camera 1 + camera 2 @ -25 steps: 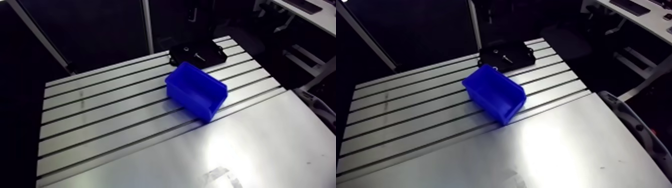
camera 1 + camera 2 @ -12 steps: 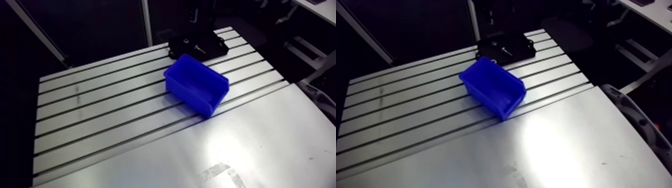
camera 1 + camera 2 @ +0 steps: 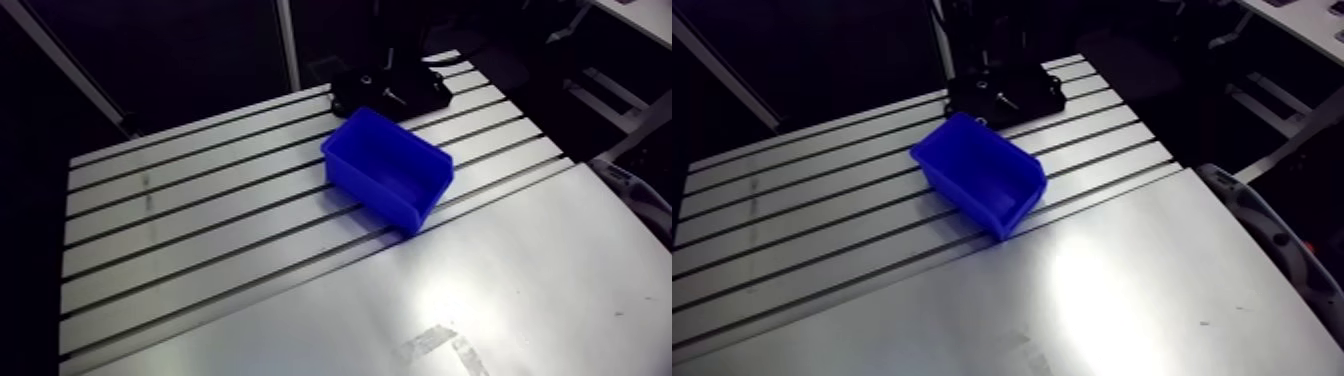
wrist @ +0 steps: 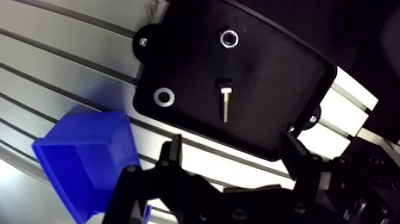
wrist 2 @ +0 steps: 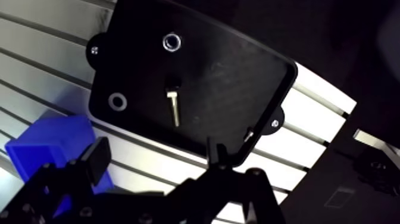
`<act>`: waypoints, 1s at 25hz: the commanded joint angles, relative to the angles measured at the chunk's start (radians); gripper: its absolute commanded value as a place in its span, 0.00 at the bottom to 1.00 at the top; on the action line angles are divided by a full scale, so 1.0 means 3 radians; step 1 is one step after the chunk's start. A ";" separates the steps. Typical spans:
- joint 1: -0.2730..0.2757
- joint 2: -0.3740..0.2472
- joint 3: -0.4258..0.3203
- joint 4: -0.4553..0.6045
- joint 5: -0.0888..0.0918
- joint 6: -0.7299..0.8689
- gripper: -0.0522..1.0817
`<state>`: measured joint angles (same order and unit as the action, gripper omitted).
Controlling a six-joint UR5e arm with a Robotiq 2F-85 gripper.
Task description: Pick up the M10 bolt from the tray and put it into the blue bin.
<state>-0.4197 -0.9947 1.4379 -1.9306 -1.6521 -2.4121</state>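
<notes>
The bolt (image 4: 224, 102), with a dark head and a silvery shank, lies flat near the middle of the black tray (image 4: 274, 89). The tray sits flat at the far edge of the slotted desk (image 3: 200, 230). The blue bin (image 3: 360, 190) stands upright, open side up, just beside the tray.

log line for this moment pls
stage: pre-grasp | gripper: open, empty | bolt: flat on tray, ahead of gripper | blue bin: beside tray, bolt not in it
</notes>
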 commanded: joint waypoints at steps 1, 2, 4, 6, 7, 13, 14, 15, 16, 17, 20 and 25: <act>-0.0013 0.0000 0.0138 -0.0118 0.0008 -0.0001 0.23; -0.0028 0.0000 0.0149 -0.0123 0.0008 -0.0006 0.25; -0.0033 0.0000 0.0169 -0.0123 0.0008 -0.0006 0.28; -0.0033 0.0005 0.0169 -0.0123 0.0008 -0.0006 0.29; -0.0038 0.0000 0.0169 -0.0128 0.0008 -0.0006 0.30; -0.0069 0.0005 0.0179 -0.0128 0.0013 0.0004 0.40; -0.0069 0.0005 0.0185 -0.0128 0.0013 0.0004 0.40; -0.0069 0.0011 0.0185 -0.0133 0.0013 0.0004 0.41; -0.0069 0.0021 0.0185 -0.0143 0.0013 0.0004 0.43; -0.0069 0.0051 0.0190 -0.0189 0.0013 0.0004 0.45; -0.0064 0.0087 0.0231 -0.0373 0.0013 -0.0011 0.47; -0.0064 0.0097 0.0241 -0.0384 0.0008 -0.0016 0.48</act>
<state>-0.4388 -0.9711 1.5047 -2.0287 -1.6485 -2.4143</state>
